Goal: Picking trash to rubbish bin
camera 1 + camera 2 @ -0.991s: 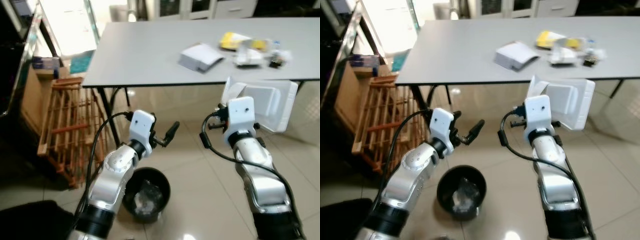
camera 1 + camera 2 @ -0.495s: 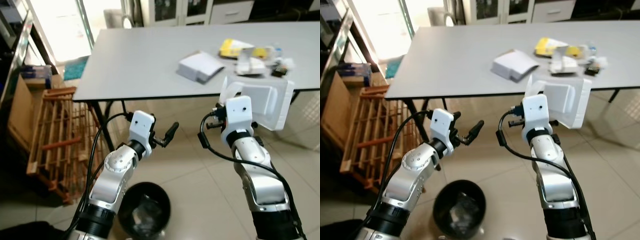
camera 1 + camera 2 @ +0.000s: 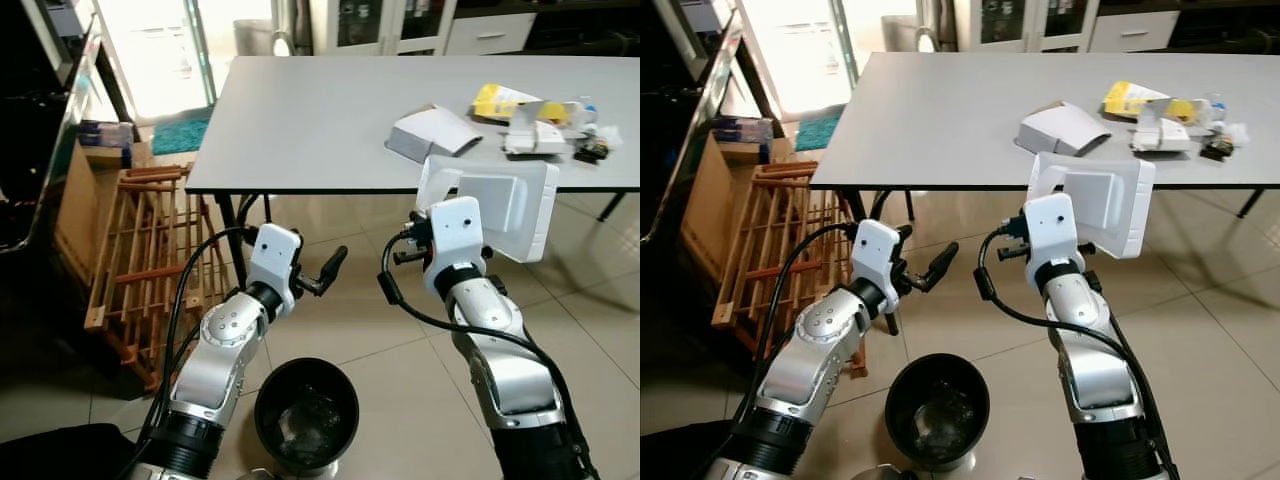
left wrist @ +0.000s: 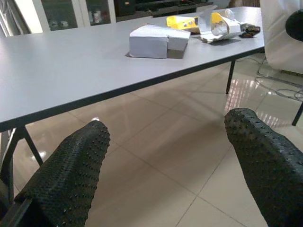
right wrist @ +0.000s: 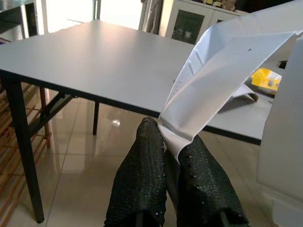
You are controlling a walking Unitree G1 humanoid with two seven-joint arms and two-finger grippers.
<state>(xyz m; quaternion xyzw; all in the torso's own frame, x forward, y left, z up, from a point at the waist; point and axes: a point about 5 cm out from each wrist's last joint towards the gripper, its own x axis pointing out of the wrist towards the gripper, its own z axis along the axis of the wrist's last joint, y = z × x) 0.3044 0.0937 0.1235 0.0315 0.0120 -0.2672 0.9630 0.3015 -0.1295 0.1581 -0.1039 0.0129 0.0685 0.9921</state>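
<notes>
Right wrist view has the right gripper point(image 5: 170, 146) with both black fingers pinched together on a corner of the white foam container point(image 3: 505, 205), which it holds up in the air just in front of the grey table's point(image 3: 330, 110) near edge. Left gripper point(image 3: 325, 272) hangs lower over the tiled floor with its fingers spread wide and nothing between them, and the black rubbish bin point(image 3: 305, 418) sits on the floor below, between the two arms. Up on the table there's a white box point(image 3: 432, 132), a yellow packet point(image 3: 497, 101) and some more litter near the far right end, and a wooden rack point(image 3: 130, 255) stands off to the robot's left.
</notes>
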